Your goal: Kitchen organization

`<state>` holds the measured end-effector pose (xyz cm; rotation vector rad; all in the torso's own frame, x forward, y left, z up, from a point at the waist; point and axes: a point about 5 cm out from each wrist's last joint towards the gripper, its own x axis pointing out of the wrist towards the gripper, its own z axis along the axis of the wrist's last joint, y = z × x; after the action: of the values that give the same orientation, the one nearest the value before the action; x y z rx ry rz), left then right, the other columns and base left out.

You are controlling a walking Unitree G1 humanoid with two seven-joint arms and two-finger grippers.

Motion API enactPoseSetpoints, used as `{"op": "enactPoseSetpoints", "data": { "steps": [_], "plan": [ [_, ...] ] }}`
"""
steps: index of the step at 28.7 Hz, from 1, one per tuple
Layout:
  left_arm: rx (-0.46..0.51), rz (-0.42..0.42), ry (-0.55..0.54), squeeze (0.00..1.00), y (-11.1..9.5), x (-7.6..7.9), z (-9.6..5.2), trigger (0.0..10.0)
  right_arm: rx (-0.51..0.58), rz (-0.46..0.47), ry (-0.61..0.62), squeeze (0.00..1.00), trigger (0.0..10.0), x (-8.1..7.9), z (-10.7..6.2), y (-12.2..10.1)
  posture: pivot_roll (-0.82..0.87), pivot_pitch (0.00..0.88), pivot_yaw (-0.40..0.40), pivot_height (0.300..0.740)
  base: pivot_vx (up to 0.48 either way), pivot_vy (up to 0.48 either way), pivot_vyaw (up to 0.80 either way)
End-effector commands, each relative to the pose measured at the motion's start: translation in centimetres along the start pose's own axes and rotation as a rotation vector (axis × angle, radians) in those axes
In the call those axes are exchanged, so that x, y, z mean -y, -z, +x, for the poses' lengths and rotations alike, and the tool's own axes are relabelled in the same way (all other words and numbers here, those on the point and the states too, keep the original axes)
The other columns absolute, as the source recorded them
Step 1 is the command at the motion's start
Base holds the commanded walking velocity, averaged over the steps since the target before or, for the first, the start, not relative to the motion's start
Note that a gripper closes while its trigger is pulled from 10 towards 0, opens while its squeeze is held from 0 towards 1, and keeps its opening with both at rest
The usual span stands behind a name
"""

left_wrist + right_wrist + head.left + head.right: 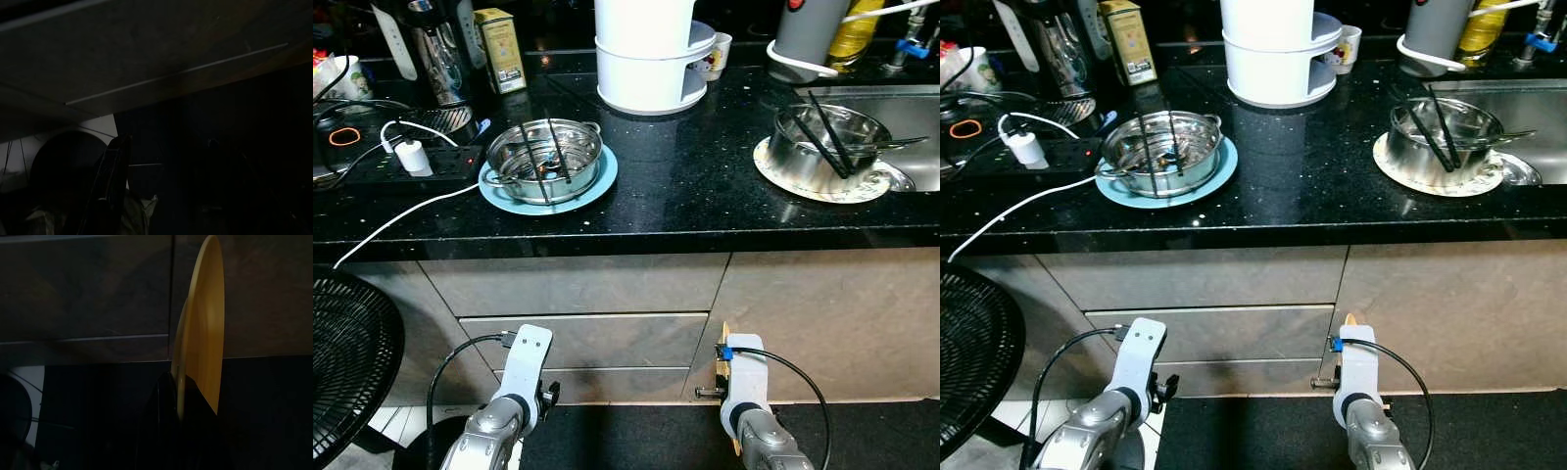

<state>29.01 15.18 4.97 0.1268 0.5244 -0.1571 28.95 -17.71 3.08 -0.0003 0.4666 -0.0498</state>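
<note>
Yellow plastic, thin and edge-on: that is the plate [203,328] we see clamped in our right gripper [178,396], the black fingers closed on its lower rim so that the disc stands upright and rises well beyond the fingertips. From the head we catch just a sliver of it beside the right wrist, low in front of the cabinet drawers [582,338], well below the black countertop [685,196]. We judge the plate light and stiff, unlikely to bend, but smooth enough to pivot in a rim pinch if we swing it fast; the hold sits at the edge, so the far side has leverage on the pads. A deeper bite toward the centre would be steadier, though the present grip looks adequate for a slow lift.

Our left gripper [110,191] hangs idle by the floor in deep shade; we cannot tell whether its fingers are apart or together.

On the counter a steel pot [545,157] with black chopsticks across it sits on a blue plate [597,181], and near the sink [911,117] a steel bowl [827,137] with more chopsticks rests on a pale patterned plate [822,186]. A white stacked container [646,59] stands between them, farther back.
</note>
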Motion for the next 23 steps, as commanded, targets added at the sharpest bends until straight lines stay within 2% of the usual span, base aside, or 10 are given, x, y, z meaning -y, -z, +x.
{"op": "enactPoseSetpoints", "data": {
  "steps": [1, 4, 14, 23],
  "plan": [
    [-0.042, 0.016, -0.010, 0.00, 0.90, -0.39, -0.10, 10.0, 0.016, 0.012, -0.003, 0.00, 10.0, -0.20, -0.08, -0.12, -0.09, 0.220, 0.026, 0.740, 0.000, 0.000, 0.00],
    [-0.044, 0.016, -0.010, 0.00, 0.87, -0.42, -0.08, 10.0, 0.014, 0.013, -0.011, 0.00, 10.0, -0.29, -0.08, -0.18, -0.09, 0.222, 0.027, 0.740, 0.000, 0.000, 0.00],
    [-0.040, 0.010, -0.018, 0.00, 0.88, -0.41, -0.06, 10.0, -0.001, 0.022, -0.003, 0.00, 10.0, -0.23, -0.06, 0.01, -0.10, 0.222, 0.027, 0.740, 0.000, 0.000, -0.76],
    [-0.074, 0.012, -0.050, 0.00, 1.63, -0.69, -0.06, 10.0, 0.005, 0.006, -0.029, 0.00, 10.0, -0.72, 0.00, -0.14, -0.09, 0.224, 0.022, 0.740, 0.000, 0.000, 0.00]
  ]
}}
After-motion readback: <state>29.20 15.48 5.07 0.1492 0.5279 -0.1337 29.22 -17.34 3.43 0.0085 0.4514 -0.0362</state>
